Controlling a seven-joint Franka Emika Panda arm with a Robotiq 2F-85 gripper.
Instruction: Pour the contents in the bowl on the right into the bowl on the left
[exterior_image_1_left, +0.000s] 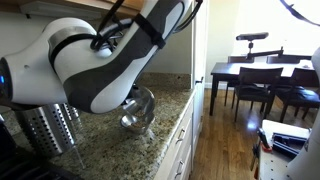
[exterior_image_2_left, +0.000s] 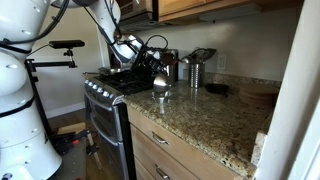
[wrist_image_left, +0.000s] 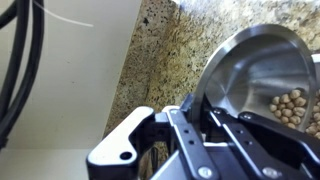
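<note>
Pinched shut nearest the lens, the gripper clamps the rim of the steel bowl, tilted over the speckled granite counter; small tan round pieces lie inside it toward the right edge.

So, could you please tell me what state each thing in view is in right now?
hand: shut on the metal bowl's rim.
metal bowl: gripped at the rim, not emptied.
small round pieces: inside the metal bowl.
utensil holder: upright on the counter.
drawers: closed.
oven door: closed.
</note>
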